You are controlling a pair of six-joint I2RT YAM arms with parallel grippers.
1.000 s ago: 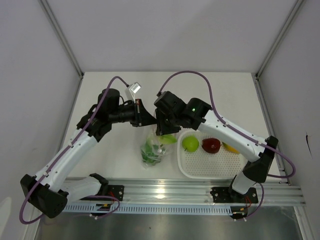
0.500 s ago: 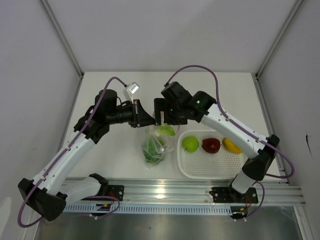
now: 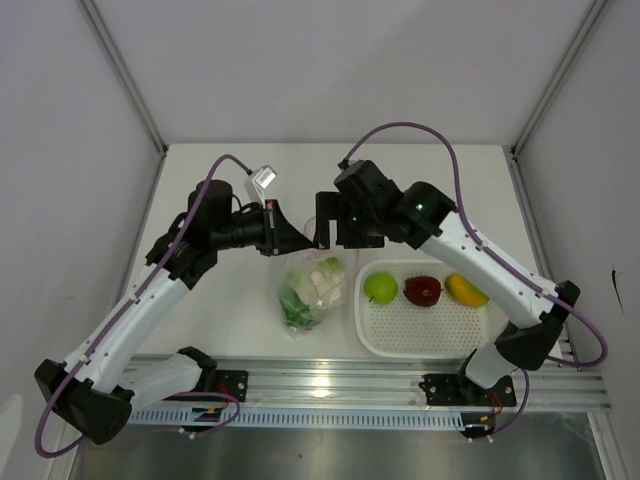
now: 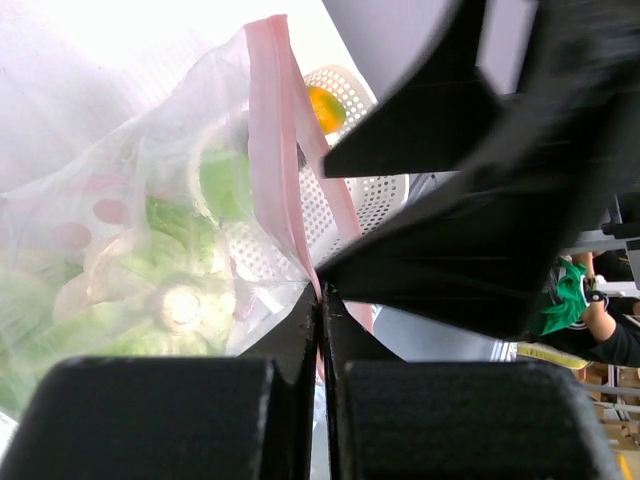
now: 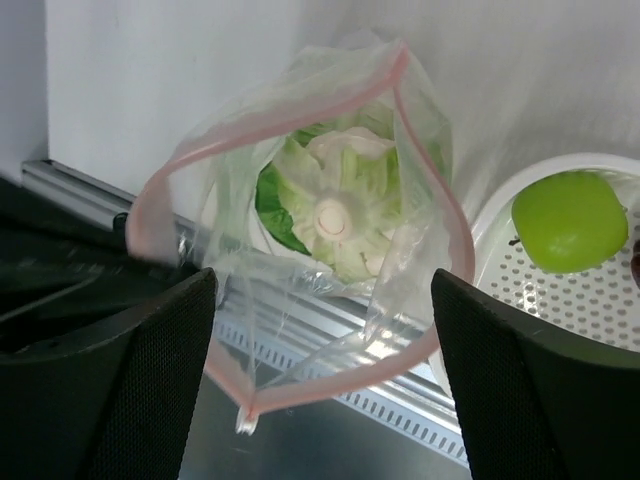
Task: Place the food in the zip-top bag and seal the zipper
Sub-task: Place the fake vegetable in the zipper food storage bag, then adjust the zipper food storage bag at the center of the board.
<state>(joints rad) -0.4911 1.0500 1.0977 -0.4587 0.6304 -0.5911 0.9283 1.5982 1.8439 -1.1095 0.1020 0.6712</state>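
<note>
The zip-top bag (image 3: 312, 288) hangs with its mouth open, and my left gripper (image 4: 322, 300) is shut on its pink zipper (image 4: 272, 150) at one corner. Inside the bag lie the white cauliflower (image 5: 335, 212) and the green lettuce (image 5: 274, 206). My right gripper (image 5: 322, 370) is open and holds nothing, just above the bag's mouth, whose pink rim (image 5: 420, 190) curves between its fingers. In the top view the left gripper (image 3: 285, 236) and right gripper (image 3: 325, 226) face each other over the bag. The green apple (image 3: 380, 288), dark red apple (image 3: 422, 291) and yellow-orange fruit (image 3: 465, 291) sit in the basket.
The white perforated basket (image 3: 420, 335) stands right of the bag, close to it. The aluminium rail (image 3: 330, 385) with the arm bases runs along the near edge. White walls enclose the table on the left, back and right.
My right gripper opened, let the cauliflower drop into the bag, then lifted and drew back from the mouth. The left gripper kept its hold on the zipper.
</note>
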